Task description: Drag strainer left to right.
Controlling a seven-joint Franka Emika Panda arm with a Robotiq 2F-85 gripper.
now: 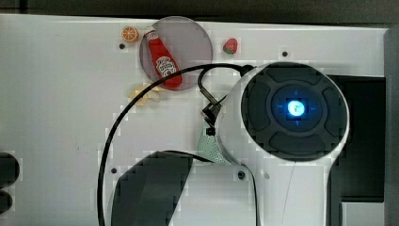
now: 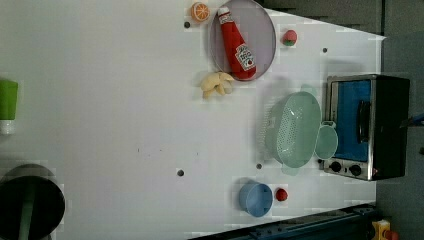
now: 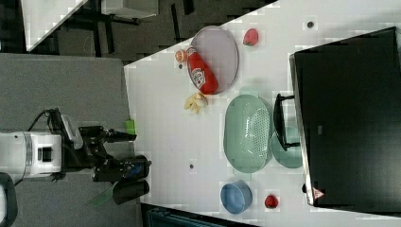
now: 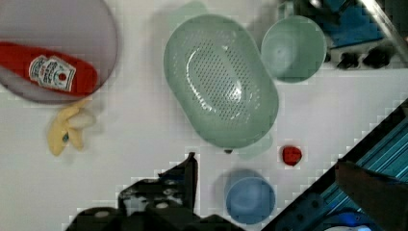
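The gripper (image 3: 142,166) hangs well apart from the table with jaws spread wide, holding nothing. The strainer (image 3: 247,133) sits beside the mint-green mug (image 3: 286,147), a little apart from the toaster oven (image 3: 347,118). Dragging carelessly could knock the mug or blue bowl (image 3: 236,196).

Odds and ends on a white table (image 2: 100,100)

A ketchup bottle (image 2: 237,44) lies on a grey plate (image 2: 262,30), an orange slice (image 2: 200,11) and bananas (image 2: 217,83) beside it; a blue bowl (image 2: 255,198) sits near a small red ball (image 2: 281,194).

One strainer (image 2: 292,129), one mug (image 2: 327,142), one blue bowl (image 2: 255,198), one ketchup bottle (image 2: 236,44), one plate (image 2: 262,30).
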